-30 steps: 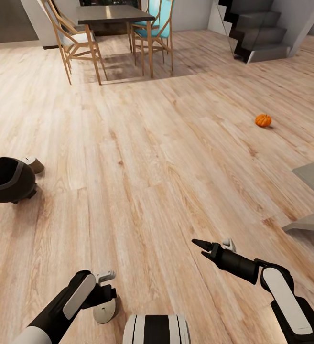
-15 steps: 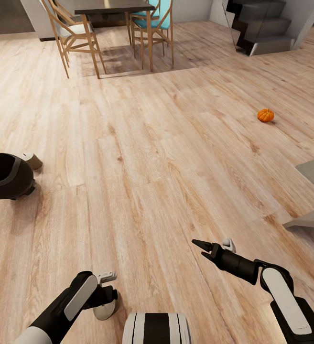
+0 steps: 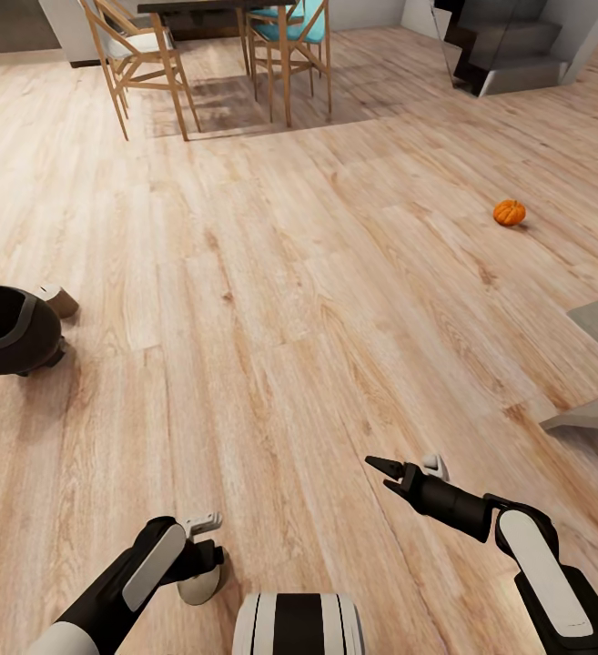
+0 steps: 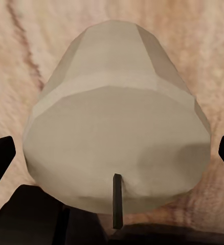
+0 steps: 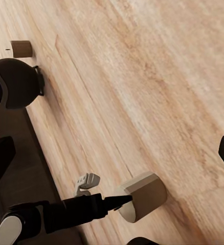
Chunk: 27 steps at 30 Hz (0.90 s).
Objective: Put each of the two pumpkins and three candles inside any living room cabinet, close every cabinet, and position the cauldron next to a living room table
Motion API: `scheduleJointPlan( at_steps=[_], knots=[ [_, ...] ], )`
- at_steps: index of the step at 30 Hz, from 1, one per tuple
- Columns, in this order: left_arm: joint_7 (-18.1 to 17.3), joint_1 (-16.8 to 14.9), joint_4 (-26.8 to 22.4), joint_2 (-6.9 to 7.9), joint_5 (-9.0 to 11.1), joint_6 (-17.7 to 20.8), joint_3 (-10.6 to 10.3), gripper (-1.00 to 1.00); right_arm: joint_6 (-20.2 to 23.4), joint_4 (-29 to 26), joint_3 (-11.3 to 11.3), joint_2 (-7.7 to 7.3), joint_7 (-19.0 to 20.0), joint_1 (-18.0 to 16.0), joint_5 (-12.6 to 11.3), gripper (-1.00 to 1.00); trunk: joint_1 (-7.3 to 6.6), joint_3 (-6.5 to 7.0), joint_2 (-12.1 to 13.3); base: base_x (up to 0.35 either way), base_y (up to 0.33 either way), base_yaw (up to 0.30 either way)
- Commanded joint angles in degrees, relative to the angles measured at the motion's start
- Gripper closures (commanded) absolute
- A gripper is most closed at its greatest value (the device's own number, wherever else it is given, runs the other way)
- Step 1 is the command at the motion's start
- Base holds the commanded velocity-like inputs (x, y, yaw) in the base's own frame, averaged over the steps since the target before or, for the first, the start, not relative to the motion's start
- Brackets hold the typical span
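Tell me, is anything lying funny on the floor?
Yes. The black cauldron is tipped on its side, mouth facing sideways, with a candle beside it. A pumpkin sits alone on the bare floor.

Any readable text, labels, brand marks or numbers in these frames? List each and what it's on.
None. No legible text, label, brand or number on the candle at the left gripper, the cauldron, the pumpkin, the chairs, the right gripper or the floor.
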Motion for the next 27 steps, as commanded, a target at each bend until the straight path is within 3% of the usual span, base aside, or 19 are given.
scheduleJointPlan(
  at_steps=[1, 7, 11, 21, 27],
  knots=[
    [0.57, -0.03, -0.08, 0.07, 0.60, -0.04, -0.23, -1.00, 0.26, 0.00, -0.08, 0.02, 0.55, -0.03, 0.56, -1.00, -0.01, -0.04, -0.01, 0.000, 0.000, 0.000],
    [0.57, -0.03, -0.08, 0.07, 0.62, -0.10, -0.23, -1.00, 0.26, 0.11, -0.08, -0.04, 0.47, -0.03, 0.59, -1.00, -0.01, -0.04, -0.01, 0.000, 0.000, 0.000],
    [0.57, -0.04, -0.05, 0.07, 0.60, -0.10, -0.23, -1.00, 0.26, 0.14, -0.07, -0.05, 0.46, -0.03, 0.59, -1.00, 0.09, -0.92, -0.07, 0.000, 0.000, 0.000],
    [0.57, -0.03, -0.04, 0.07, 0.60, -0.26, -0.23, -1.00, 0.26, 0.03, -0.07, -0.05, 0.46, -0.03, 0.59, -1.00, 0.09, -0.92, -0.07, 0.000, 0.000, 0.000],
    [0.57, -0.04, -0.06, 0.07, 0.60, -0.30, -0.24, -1.00, 0.26, 0.00, -0.07, -0.05, 0.50, -0.03, 0.59, -1.00, 0.20, -1.81, -0.12, 0.000, 0.000, 0.000]
  ],
)
